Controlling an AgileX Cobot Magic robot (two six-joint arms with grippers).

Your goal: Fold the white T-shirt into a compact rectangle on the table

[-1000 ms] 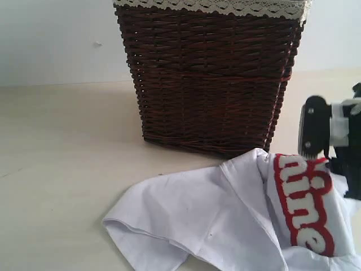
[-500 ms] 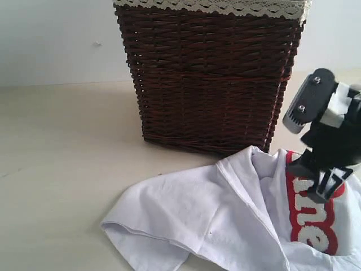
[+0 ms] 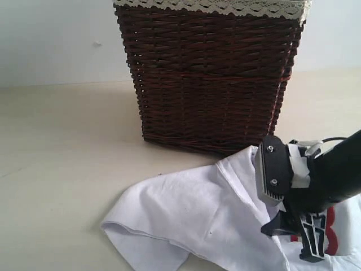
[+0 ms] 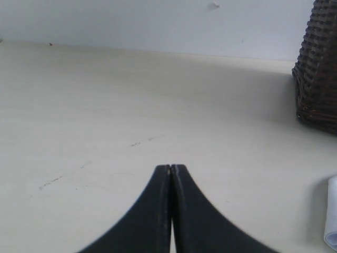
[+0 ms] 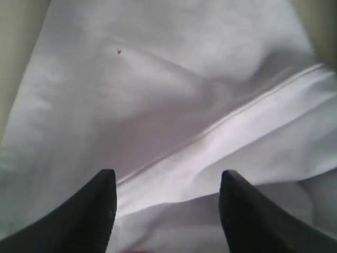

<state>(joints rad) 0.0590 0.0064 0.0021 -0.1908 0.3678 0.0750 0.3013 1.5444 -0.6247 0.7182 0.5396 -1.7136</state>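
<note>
The white T-shirt point(image 3: 186, 209) lies crumpled on the beige table point(image 3: 56, 141) in front of the basket, one sleeve spread to the left. My right gripper point(image 3: 290, 208) hangs low over the shirt's right part, open, hiding most of the red-edged lettering point(image 3: 331, 231). In the right wrist view its fingertips point(image 5: 167, 179) straddle a hemmed fold of the shirt point(image 5: 158, 95) with nothing pinched. My left gripper point(image 4: 171, 167) is shut and empty over bare table point(image 4: 105, 105). An edge of the shirt point(image 4: 331, 211) shows at that view's side. The left gripper is outside the exterior view.
A dark wicker basket point(image 3: 208, 79) with white lace trim stands just behind the shirt, close to my right gripper. Its corner point(image 4: 318, 68) also shows in the left wrist view. A pale wall point(image 3: 56, 39) rises behind the table.
My right gripper has come down and leftward from beside the basket onto the shirt, now covering the lettering. The shirt lies much as before.
</note>
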